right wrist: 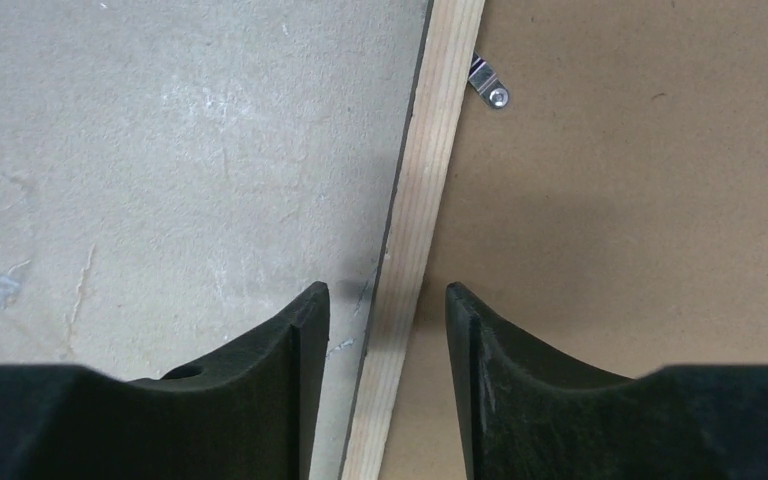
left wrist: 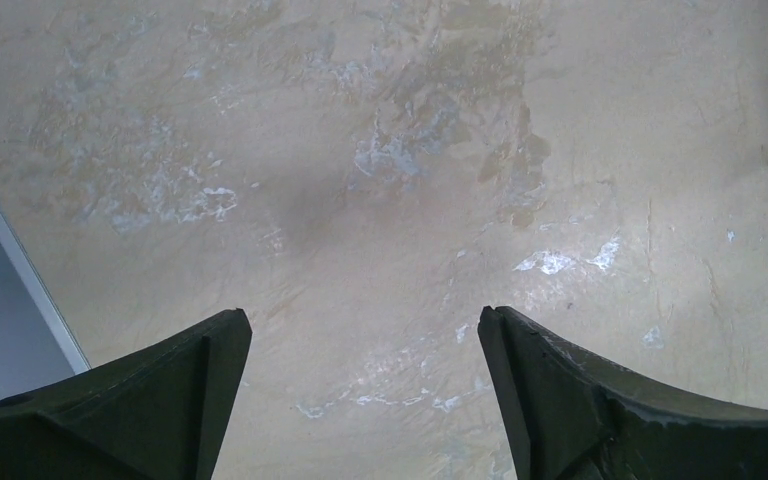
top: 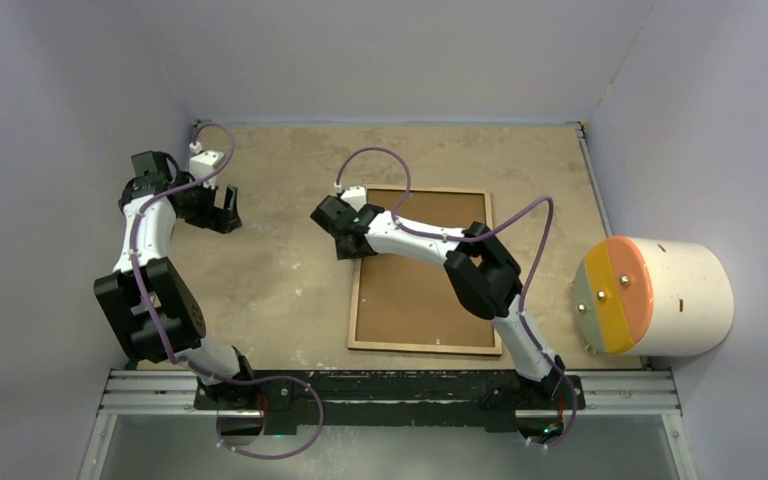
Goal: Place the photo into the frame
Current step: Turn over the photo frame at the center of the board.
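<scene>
The frame (top: 354, 312) lies face down on the table, its light wood rim up and the brown backing board (top: 410, 300) set inside it. My right gripper (top: 346, 246) is open over the frame's left rim near the far corner. In the right wrist view the wood rim (right wrist: 430, 180) runs between the two fingers of that gripper (right wrist: 387, 300), one finger over the table and one over the board (right wrist: 640, 200); neither touches the rim. My left gripper (top: 226, 214) is open and empty over bare table at the far left, as its wrist view (left wrist: 365, 325) shows. The photo is not in view.
A small metal retaining clip (right wrist: 487, 85) sits on the backing board by the rim. A white cylinder with an orange, yellow and grey end (top: 660, 295) lies at the table's right edge. Walls close the table at the back and sides.
</scene>
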You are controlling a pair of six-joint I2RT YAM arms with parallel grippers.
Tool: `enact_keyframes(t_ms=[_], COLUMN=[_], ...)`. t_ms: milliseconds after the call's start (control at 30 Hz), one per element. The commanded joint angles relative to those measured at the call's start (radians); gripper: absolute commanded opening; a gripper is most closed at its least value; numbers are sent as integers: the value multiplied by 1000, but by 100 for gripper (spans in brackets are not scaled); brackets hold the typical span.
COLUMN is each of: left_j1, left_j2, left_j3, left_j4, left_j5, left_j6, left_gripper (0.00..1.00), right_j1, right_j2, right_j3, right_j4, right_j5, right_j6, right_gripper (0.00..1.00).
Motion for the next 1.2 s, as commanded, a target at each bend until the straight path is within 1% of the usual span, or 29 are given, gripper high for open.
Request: enact_keyframes(t_ms=[0,167,267,400,467,567,667,800,967,1167], left_j1=[8,9,11,13,13,13,13,13,18,45], left_j2=[-18,-26,-27,-31,-31,-33,-25,-7,-6,28], left_j3=[-11,-18,-19,-20,-27,-50,-63,-57,-55,-35], left_j4=[26,24,23,14,6,-5,-29,-55,-73,-138], left_j5=[-17,-35,-48,-44,-28,14,53,68,68,129], left_j6=[-14,-14,-11,0,0,-3,-4,-4,8,27], left_gripper=[93,93,93,93,93,93,93,91,90,84], right_j1=[15,25,28,34,36,38,38,38,39,38], right_j2=[27,68,87,98,110,126,108,55,-22,-139], right_j3=[65,94,112,126,143,186,202,234,306,290], right_j4=[-49,-68,-78,-82,-88,-108,-83,-26,32,145], right_j5=[78,84,93,98,98,94,43,-84,-143,-266], right_j6=[25,37,42,54,58,76,105,146,196,298], right_gripper=[48,43,38,26,18,1,0,0,0,0])
